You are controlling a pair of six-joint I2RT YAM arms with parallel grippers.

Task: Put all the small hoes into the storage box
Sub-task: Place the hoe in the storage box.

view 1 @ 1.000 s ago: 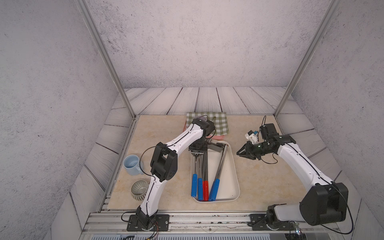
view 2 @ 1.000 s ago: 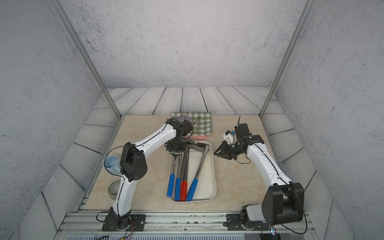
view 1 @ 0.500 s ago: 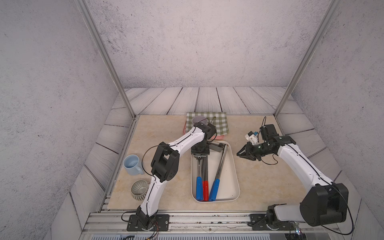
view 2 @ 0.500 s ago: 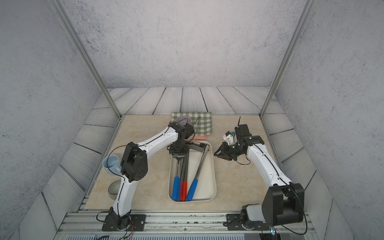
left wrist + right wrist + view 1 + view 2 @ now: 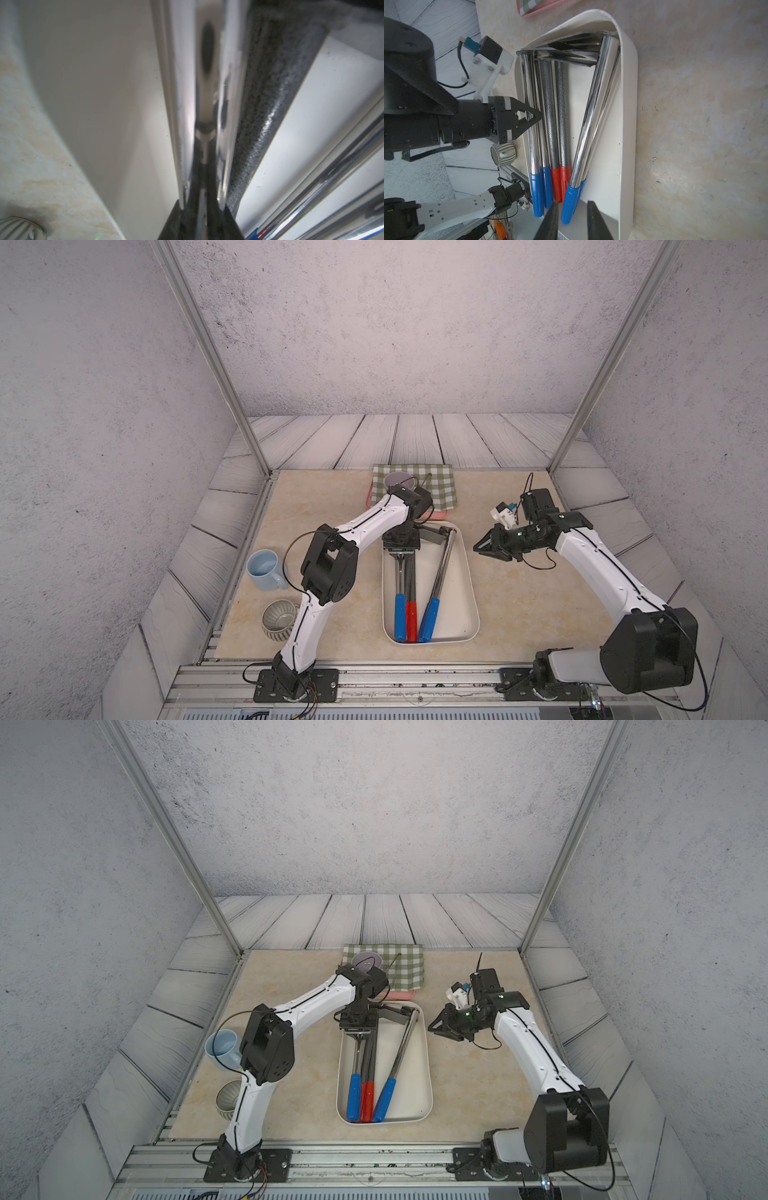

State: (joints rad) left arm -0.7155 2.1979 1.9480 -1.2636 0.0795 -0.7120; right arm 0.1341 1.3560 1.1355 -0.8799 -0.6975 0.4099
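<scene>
Hoe point(image 5: 400, 614), blue grip: lying in box point(image 5: 455, 605) by its left wall, long axis along box, grip toward robot base. Left gripper point(image 5: 401, 551) clamped on shaft near head end. Right gripper point(image 5: 478, 548) beside box, narrowly parted, empty.

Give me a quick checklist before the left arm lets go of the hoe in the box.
1. Left gripper shut on the hoe: ok.
2. Hoe's handle inside the box walls: ok.
3. Hoe resting on the box floor: cannot tell.
4. Hoe's blade inside the far wall: cannot tell, the gripper hides it.
5. Room for the fingers to open: cannot tell, the red hoe lies close beside one.
6. Right gripper open, empty, outside the box: ok.
</scene>
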